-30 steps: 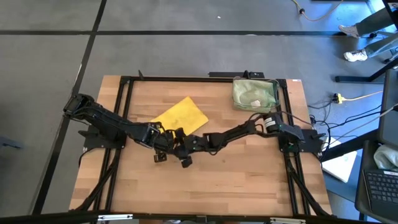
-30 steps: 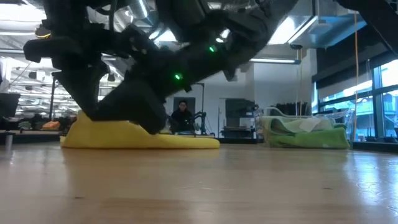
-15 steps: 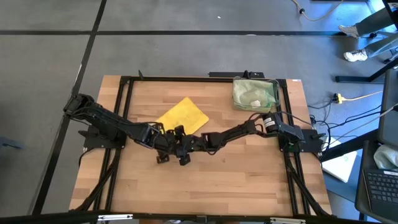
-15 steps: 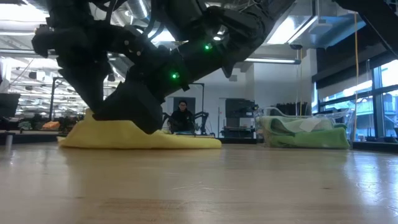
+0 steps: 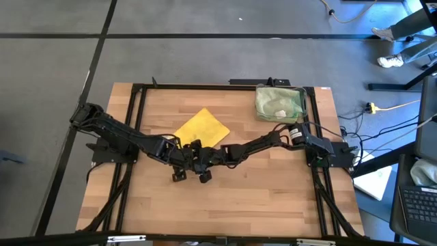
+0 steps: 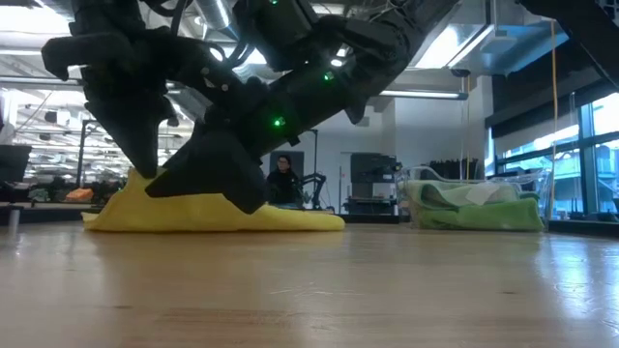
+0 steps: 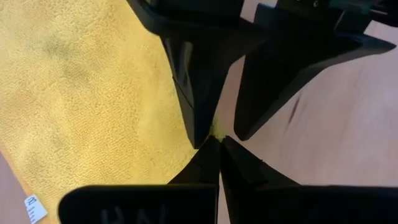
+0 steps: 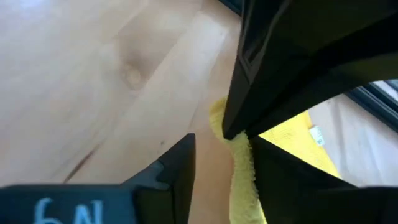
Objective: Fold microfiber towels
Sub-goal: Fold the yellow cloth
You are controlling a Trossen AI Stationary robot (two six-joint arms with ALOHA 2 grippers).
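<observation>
The left end effector (image 5: 179, 166) sits at the near corner of the yellow towel (image 5: 201, 128), and its two fingers are pinched tight together on that corner; a moment ago it was pinched just the same, so it has not let go. Next to it, the right end effector (image 5: 203, 168) has come in a little closer to the same corner; its fingers were wide apart a moment ago and are now closing in, with the yellow edge between them; they still look partly open, so I think it has not got a firm hold yet. The yellow towel lies already folded on the middle of the wooden surface (image 5: 273, 198); soon both arms may hold it and can fold it again. Far right, the green towels (image 5: 276, 102) wait in the clear bin (image 5: 302, 108).
</observation>
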